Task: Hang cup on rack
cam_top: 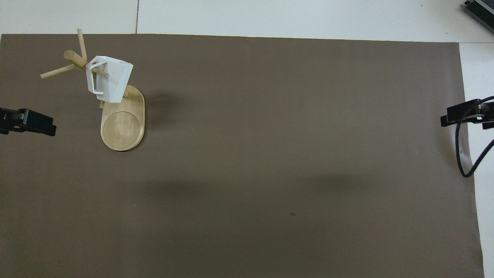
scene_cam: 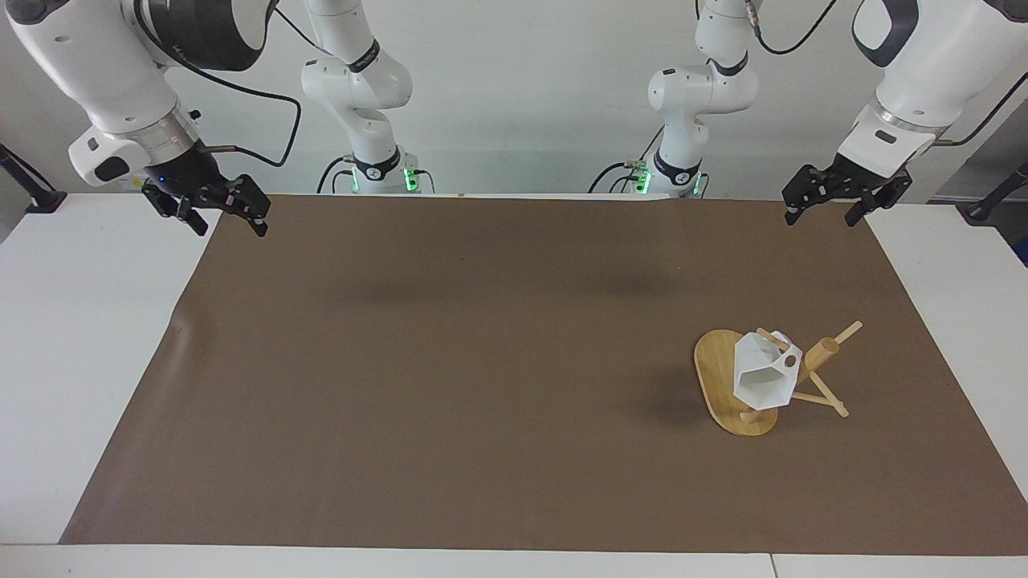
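While both arms wait at their own ends of the worktop, the cup (scene_cam: 764,373) hangs on the rack (scene_cam: 735,385), one thin peg passing through the hole in its handle. It tips sideways, its open hexagonal mouth turned away from the robots, and sits above the post end of the oval base. The rack stands toward the left arm's end of the worktop, on a brown mat (scene_cam: 482,361) that covers most of the white surface. Its thick post leans in both views, and further pegs stick out past the cup with nothing on them. The round recess in the base (cam_top: 121,130) holds nothing.

The left gripper (scene_cam: 827,205) hovers over the mat's corner nearest its own base, well apart from the rack, its fingers (scene_cam: 792,213) spread apart and holding nothing. The right gripper (scene_cam: 228,220) hovers over the mat's corner at the right arm's end, fingers (scene_cam: 259,227) likewise apart with nothing between them. In the overhead view only the dark tips of each gripper show at the edges.
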You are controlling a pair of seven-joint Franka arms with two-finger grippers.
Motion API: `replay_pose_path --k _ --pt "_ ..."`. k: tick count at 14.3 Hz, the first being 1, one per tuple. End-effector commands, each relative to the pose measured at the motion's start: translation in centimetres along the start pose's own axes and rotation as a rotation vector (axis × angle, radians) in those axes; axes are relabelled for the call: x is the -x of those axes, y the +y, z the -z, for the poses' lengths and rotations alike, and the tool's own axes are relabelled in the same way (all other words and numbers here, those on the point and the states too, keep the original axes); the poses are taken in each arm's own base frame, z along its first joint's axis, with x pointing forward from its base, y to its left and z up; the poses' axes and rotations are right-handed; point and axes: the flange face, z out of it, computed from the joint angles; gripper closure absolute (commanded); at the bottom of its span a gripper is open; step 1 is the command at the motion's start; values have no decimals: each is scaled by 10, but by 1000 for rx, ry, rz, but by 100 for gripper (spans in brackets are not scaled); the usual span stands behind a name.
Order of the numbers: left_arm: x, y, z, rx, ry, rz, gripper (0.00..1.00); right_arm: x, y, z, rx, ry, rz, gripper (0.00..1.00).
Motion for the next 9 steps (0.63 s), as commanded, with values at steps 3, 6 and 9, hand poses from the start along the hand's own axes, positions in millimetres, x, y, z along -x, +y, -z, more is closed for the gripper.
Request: replay_pose_path --k 3,6,9 --pt "7 -2 1 -19 4 0 0 7 -1 0 17 -3 -11 0" --pt "8 -3 -1 -18 3 8 0 8 -1 1 17 -1 -11 0" --pt "8 -3 -1 -18 1 8 0 8 -1 1 17 -1 -11 0"
